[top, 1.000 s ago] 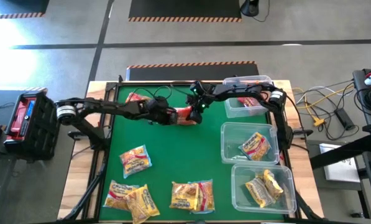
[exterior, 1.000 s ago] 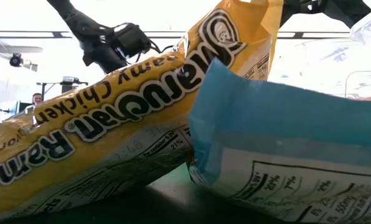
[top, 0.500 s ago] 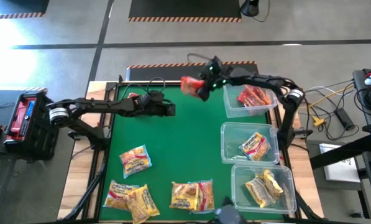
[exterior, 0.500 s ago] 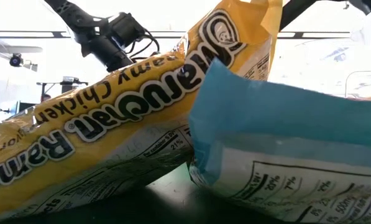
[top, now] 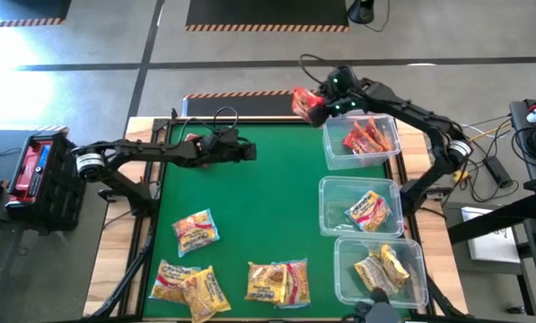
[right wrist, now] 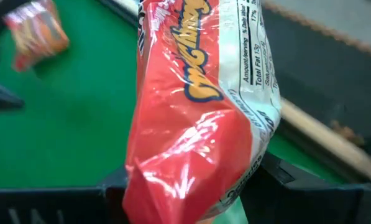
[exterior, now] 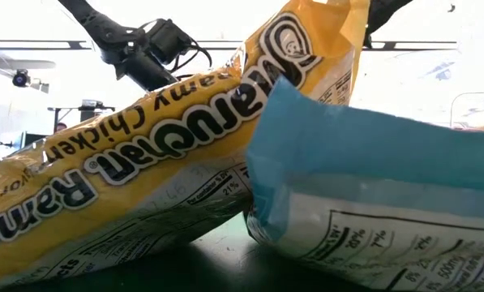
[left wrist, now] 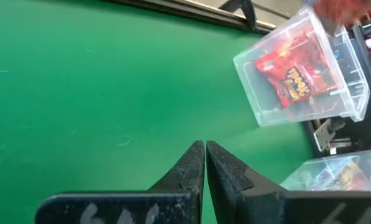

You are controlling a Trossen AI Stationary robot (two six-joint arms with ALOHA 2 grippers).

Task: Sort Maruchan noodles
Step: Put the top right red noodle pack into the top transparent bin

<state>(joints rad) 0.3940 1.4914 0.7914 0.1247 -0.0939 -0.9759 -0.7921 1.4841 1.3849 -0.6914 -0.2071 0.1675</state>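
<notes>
- We counted three clear bins along the right side of the green surface (top: 259,206): the far bin (top: 362,142), the middle bin (top: 361,206) and the near bin (top: 381,269).
- The far bin held red packets (top: 368,139); we could not tell how many.
- The middle bin held one yellow-orange packet (top: 370,209), and the near bin held yellow packets (top: 381,271), seemingly two.
- We saw the right gripper (top: 320,106) clamped on one red packet (top: 305,102), raised just beside the far bin's far left corner.
- The left gripper (top: 248,152) had its fingers (left wrist: 184,177) pressed together, empty, over the far part of the surface.
- On the surface lay one red packet (top: 194,139) beneath the left arm, one yellow-orange packet (top: 196,227), a pile of about two yellow packets (top: 188,285), and a yellow pair (top: 278,281) at the near edge.
</notes>
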